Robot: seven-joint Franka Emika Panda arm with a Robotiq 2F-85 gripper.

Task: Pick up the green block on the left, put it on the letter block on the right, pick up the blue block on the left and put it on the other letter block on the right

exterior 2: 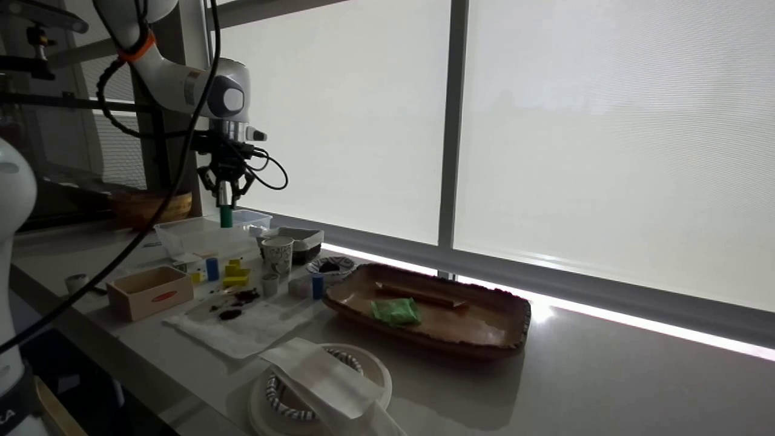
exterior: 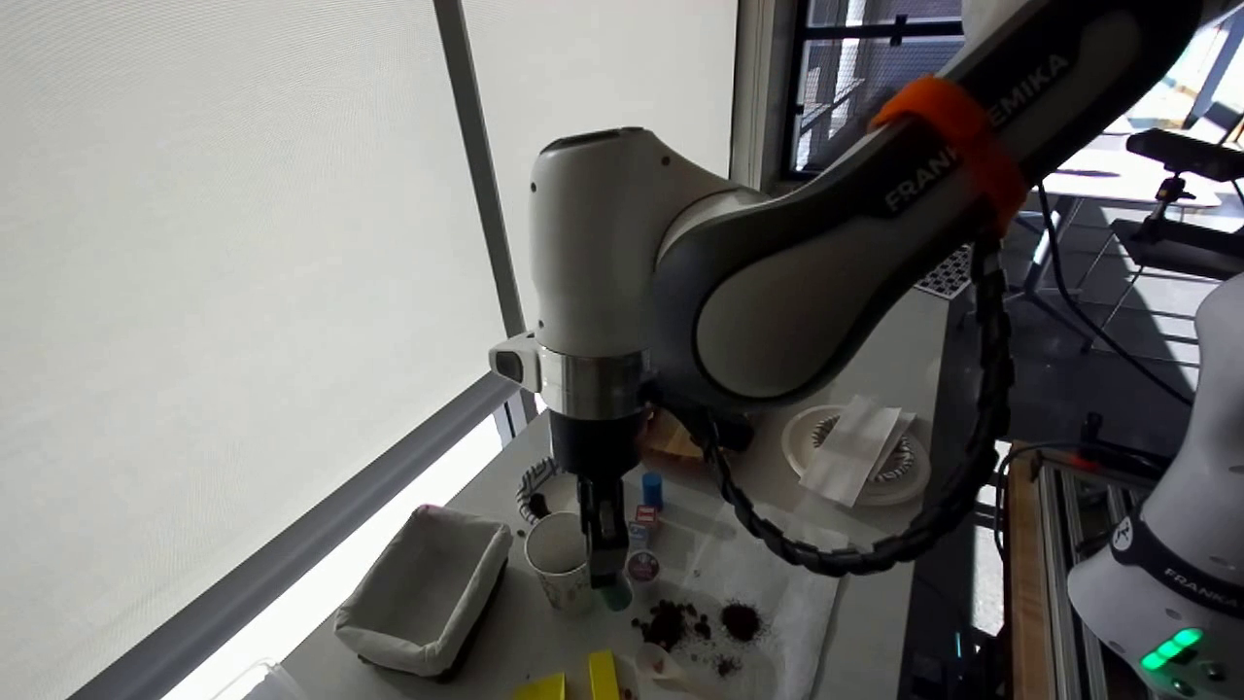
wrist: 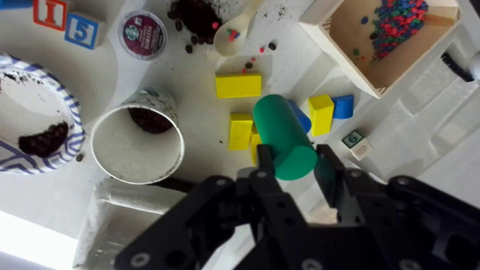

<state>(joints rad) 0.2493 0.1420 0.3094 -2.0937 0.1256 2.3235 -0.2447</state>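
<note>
One pick looks done: the claw (exterior 2: pixel 226 203) pinches the green cylinder (wrist: pixel 281 129) above the desk (exterior 2: pixel 581 387). Both stackings remain, onto the I block (wrist: pixel 50 14) and 5 block (wrist: pixel 81 32); the half-hidden blue cylinder (wrist: pixel 303 119) probably follows.

The green block (wrist: pixel 282 129) hangs upright, clamped in the pincer (wrist: pixel 293 154). Below it stand a blue block (exterior 2: pixel 212 269) and, farther aside, letter blocks (wrist: pixel 50 13).
</note>
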